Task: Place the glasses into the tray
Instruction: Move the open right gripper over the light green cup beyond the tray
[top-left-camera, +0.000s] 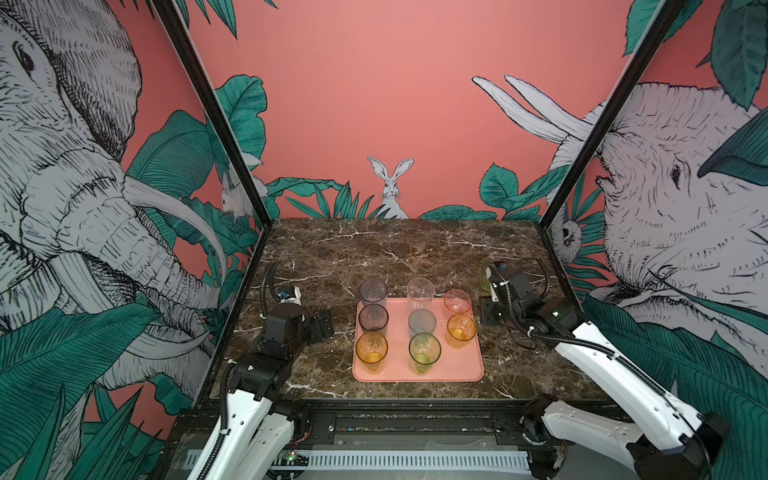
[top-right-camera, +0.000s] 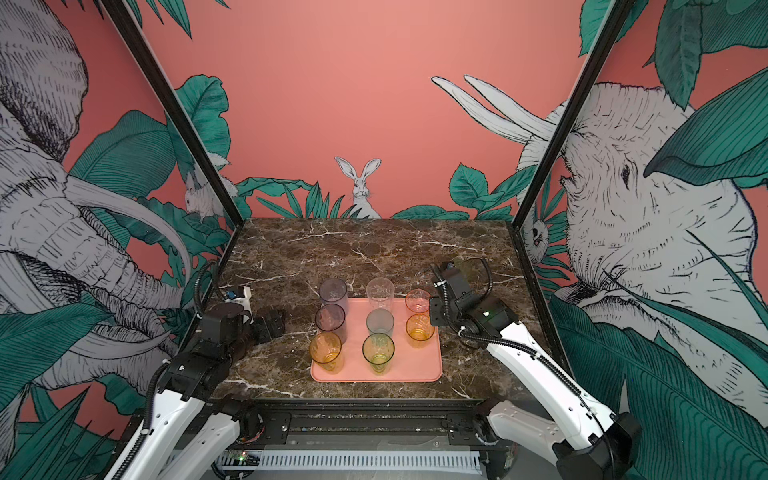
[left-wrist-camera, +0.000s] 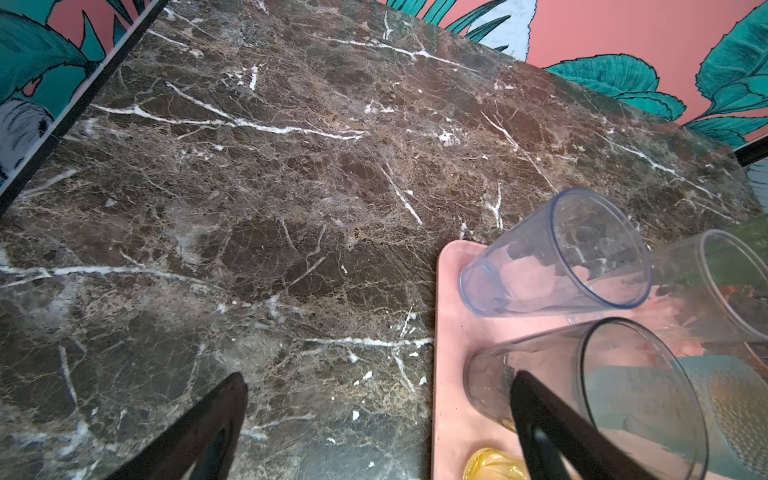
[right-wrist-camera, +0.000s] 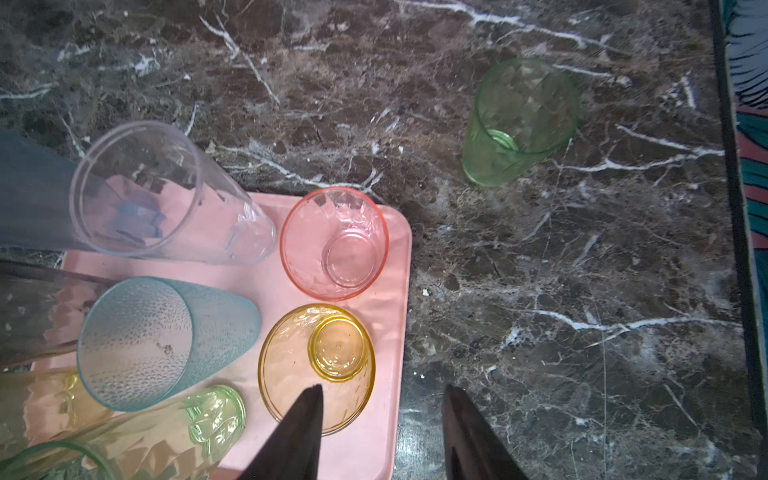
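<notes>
The salmon-pink tray (top-left-camera: 457, 370) lies mid-table and holds several upright glasses: bluish (top-left-camera: 373, 291), clear (top-left-camera: 420, 289), pink (top-left-camera: 457, 300), smoky grey (top-left-camera: 373, 318), teal-grey (top-left-camera: 422, 322), a short amber (top-left-camera: 461, 328), a tall amber (top-left-camera: 371, 349) and a tall green (top-left-camera: 424, 352). A short green glass (right-wrist-camera: 519, 120) stands on the marble to the right of the tray, beyond the right arm. My right gripper (right-wrist-camera: 382, 388) is open and empty above the tray's right rim (right-wrist-camera: 390, 291), next to the short amber glass (right-wrist-camera: 318, 365). My left gripper (left-wrist-camera: 378, 376) is wide open, left of the tray (left-wrist-camera: 451, 332).
The dark marble tabletop (top-left-camera: 395, 249) stretches back to the painted wall. Black frame posts (top-left-camera: 208, 108) rise at both back corners, and a black rail runs along the front edge. The short green glass (top-left-camera: 484, 279) shows only partly behind the right wrist.
</notes>
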